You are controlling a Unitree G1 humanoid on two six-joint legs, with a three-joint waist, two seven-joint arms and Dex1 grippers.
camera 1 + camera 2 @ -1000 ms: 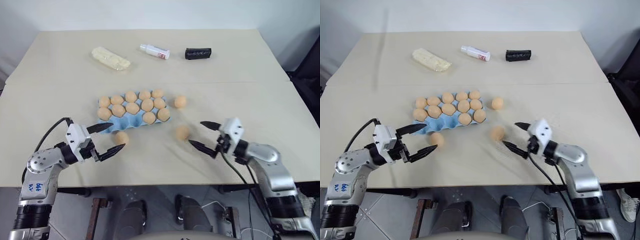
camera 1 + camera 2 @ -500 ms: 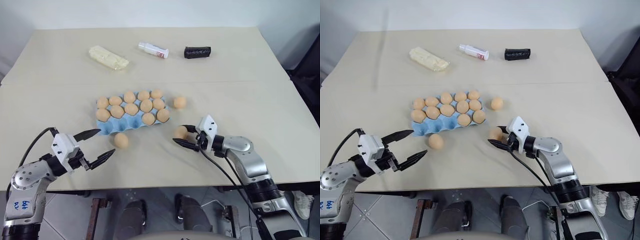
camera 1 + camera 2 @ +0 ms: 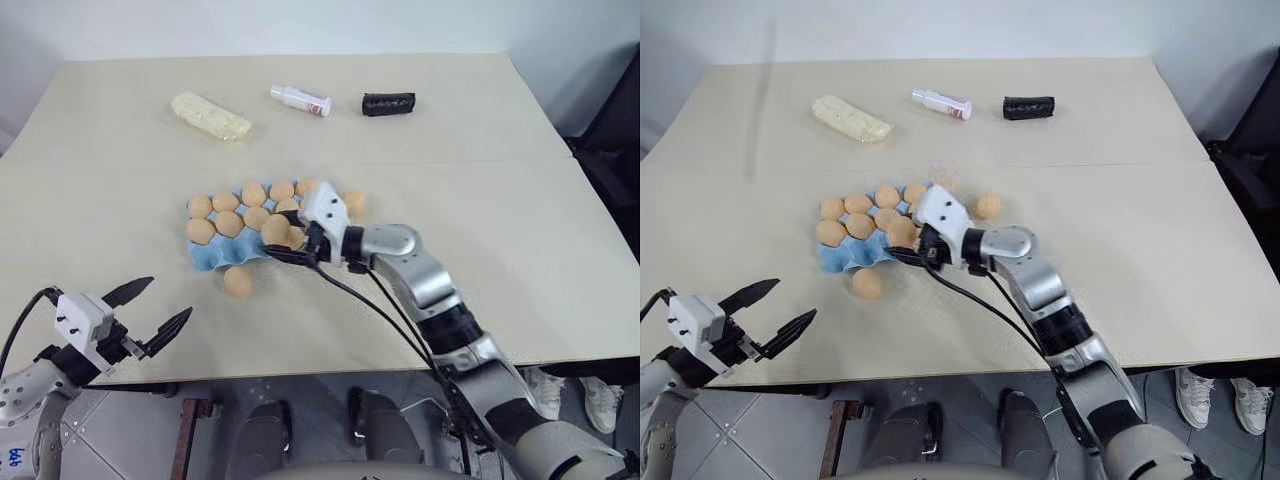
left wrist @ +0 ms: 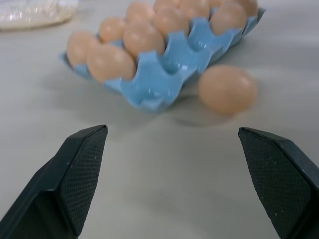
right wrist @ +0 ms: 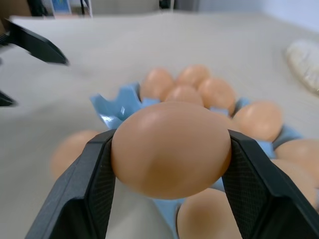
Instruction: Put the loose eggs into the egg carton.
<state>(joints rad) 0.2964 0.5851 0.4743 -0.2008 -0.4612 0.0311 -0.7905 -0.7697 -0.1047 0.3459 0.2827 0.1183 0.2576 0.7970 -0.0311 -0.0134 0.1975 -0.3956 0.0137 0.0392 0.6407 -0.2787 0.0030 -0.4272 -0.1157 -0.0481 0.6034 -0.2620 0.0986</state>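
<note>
So compared with a second earlier, the right gripper (image 3: 283, 240) had been swung from the lower right of the frame up to the middle, over the near right part of the carton (image 3: 215, 257). Back then its jaws were spread around an egg lying on the table; now that held egg (image 5: 171, 149) was clamped between the two fingers, lifted clear of the table and hung above the carton's cups. The left gripper (image 3: 143, 307) had been pulled back toward the lower left corner, jaws spread wide with nothing in them.

One loose egg (image 3: 238, 281) was left on the table just below the carton's near edge, close to it but whether touching could not be told. A second egg (image 3: 353, 202) was seen by the carton's right end, partly hidden behind the right wrist. The carton's cups were mostly filled; at least one empty blue hollow (image 4: 198, 44) was visible on the near row in the left wrist view.

As for room: lots of bare table (image 3: 520, 230) was left on the right and in the lower middle of the frame. A wrapped block (image 3: 210, 115), a small bottle (image 3: 300, 100) and a black roll (image 3: 388, 103) were lined up near the top, well apart from the carton. The left gripper was sat right at the table's near edge.
</note>
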